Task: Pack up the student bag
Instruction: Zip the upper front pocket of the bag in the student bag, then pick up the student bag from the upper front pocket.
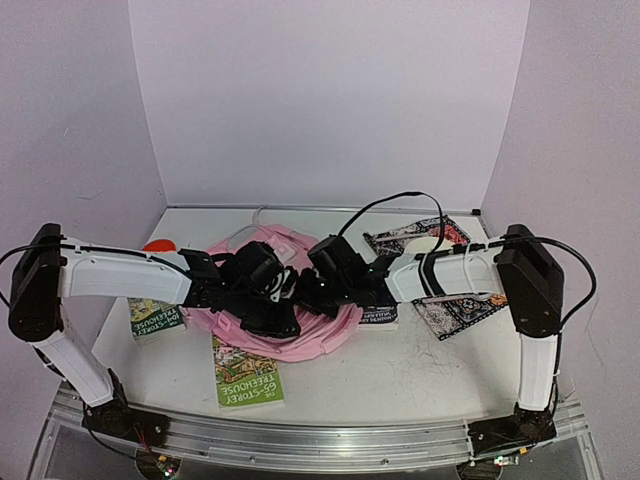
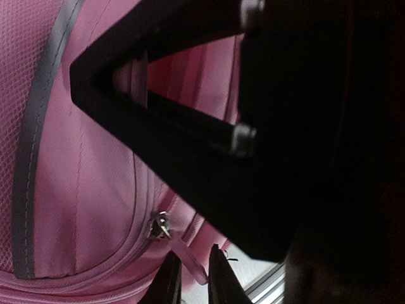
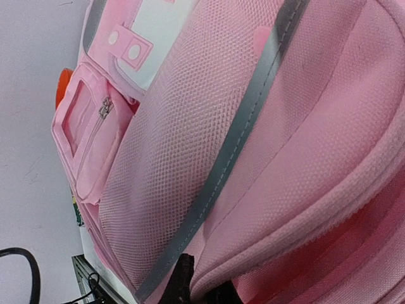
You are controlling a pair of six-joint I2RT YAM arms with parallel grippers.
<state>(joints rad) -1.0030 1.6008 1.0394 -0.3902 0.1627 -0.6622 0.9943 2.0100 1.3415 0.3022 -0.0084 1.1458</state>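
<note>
The student bag, pink fabric with grey trim, lies flat in the middle of the table under both wrists. My left gripper sits at its zip slider. The thin pink pull strap hangs between the fingertips, and a narrow gap shows beside it. My right gripper is pressed into the bag and pinches a fold of pink fabric by the grey stripe. From above, the left gripper and right gripper almost meet over the bag.
A green Treehouse book lies in front of the bag, another to its left. A patterned cloth lies under the right arm. An orange object sits at the back left. The right arm's black body looms over the left wrist.
</note>
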